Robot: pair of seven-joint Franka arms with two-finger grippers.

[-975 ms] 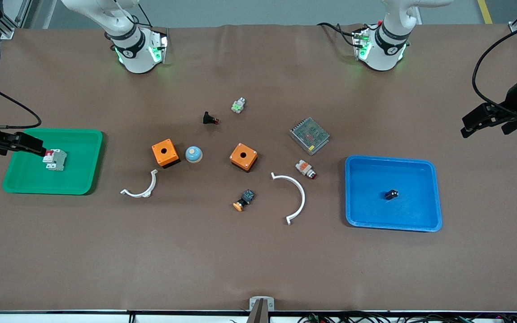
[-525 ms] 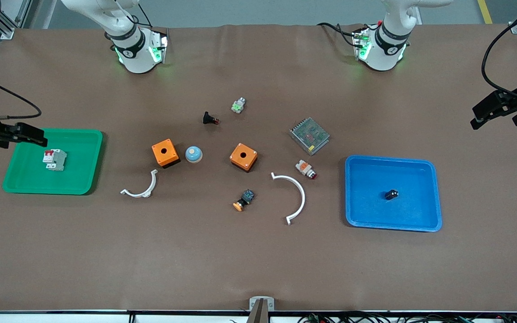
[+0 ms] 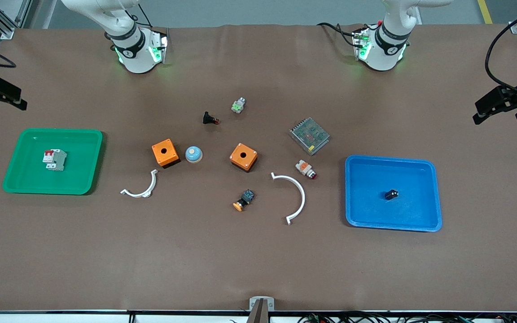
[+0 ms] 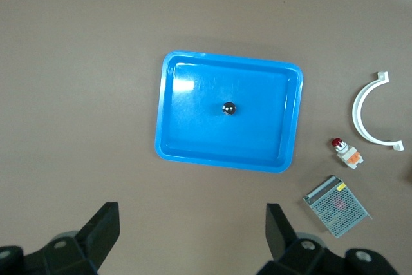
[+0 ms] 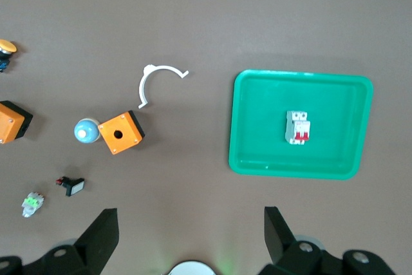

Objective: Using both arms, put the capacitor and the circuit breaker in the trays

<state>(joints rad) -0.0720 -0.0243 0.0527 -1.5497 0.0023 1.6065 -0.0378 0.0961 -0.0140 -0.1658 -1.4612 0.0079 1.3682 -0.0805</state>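
The capacitor (image 3: 391, 194), a tiny black cylinder, lies alone in the blue tray (image 3: 424, 215) at the left arm's end of the table; in the left wrist view the capacitor (image 4: 228, 108) sits mid-tray. The circuit breaker (image 3: 54, 159), white-grey with red levers, lies in the green tray (image 3: 20, 179) at the right arm's end, and the right wrist view shows the circuit breaker (image 5: 297, 127) too. My left gripper (image 3: 497, 117) (image 4: 192, 209) hangs open and empty over bare table beside the blue tray. My right gripper (image 3: 2, 102) (image 5: 190, 212) hangs open and empty over bare table beside the green tray.
Between the trays lie two orange boxes (image 3: 165, 153) (image 3: 243, 157), a blue dome (image 3: 193, 154), two white arcs (image 3: 141, 188) (image 3: 298, 197), a metal mesh box (image 3: 309, 135), a white-orange push button (image 3: 305, 169), an orange-capped button (image 3: 243, 199) and two small parts (image 3: 210, 119) (image 3: 238, 105).
The right gripper has drawn off the green tray toward the robots' side, leaving the circuit breaker lying there. The left gripper has also pulled back from the blue tray. Both stay open.
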